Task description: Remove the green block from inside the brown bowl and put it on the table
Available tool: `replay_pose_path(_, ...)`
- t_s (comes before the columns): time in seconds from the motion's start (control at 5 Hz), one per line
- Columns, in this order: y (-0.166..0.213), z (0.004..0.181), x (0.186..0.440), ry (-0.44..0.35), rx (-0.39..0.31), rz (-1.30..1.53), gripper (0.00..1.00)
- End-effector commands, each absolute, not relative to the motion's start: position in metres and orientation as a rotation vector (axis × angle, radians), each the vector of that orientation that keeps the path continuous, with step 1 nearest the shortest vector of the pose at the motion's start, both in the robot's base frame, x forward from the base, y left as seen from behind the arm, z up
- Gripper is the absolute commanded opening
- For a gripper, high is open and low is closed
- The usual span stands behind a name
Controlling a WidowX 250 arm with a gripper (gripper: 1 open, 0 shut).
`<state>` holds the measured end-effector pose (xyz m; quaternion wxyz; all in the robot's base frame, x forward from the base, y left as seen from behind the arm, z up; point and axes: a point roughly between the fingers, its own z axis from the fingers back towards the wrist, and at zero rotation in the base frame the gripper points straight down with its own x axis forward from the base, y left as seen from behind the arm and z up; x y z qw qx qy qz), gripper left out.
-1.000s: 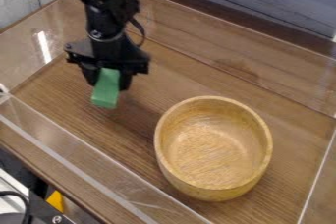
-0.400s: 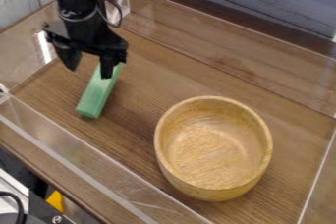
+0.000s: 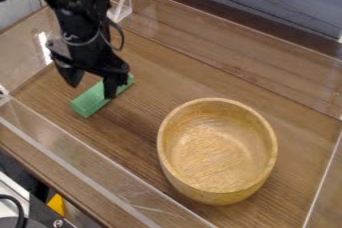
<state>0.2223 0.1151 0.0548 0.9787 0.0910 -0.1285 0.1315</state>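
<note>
Since a second ago the green block [image 3: 96, 97] has gone from hanging upright in the black gripper [image 3: 91, 78] to lying flat on the table [image 3: 221, 67], and the arm has shifted toward the left of the view.

At the far left, a clear acrylic wall [image 3: 34, 22] edges the tabletop, with another running along the near side. At about ten o'clock from the centre of the view, the gripper points steeply down over the block. Its fingers [image 3: 64, 73] stand spread wide, one on either side of the block's far end; they do not seem to be clamping it, though whether a fingertip still touches it cannot be told. The block's near end sticks out toward seven o'clock from the gripper, bare on the wood grain.

Further right, at about four o'clock from the block and well apart from it, sits the brown bowl [image 3: 218, 149], round and thick-walled, upright, its inside showing only pale grain.
</note>
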Motion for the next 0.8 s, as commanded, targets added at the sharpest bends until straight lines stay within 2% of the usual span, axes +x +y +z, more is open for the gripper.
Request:
replay_pose_path(0.0,0.118,0.046,0.224,-0.273,0.195,0.248,1.00)
replay_pose_path(0.2,0.120,0.045,0.229,-0.263,0.191,0.262,0.00)
replay_pose_path(0.4,0.119,0.053,0.232,-0.253,0.177,0.268,0.00)
replay_pose_path(0.6,0.102,0.057,0.232,-0.249,0.162,0.214,0.00)
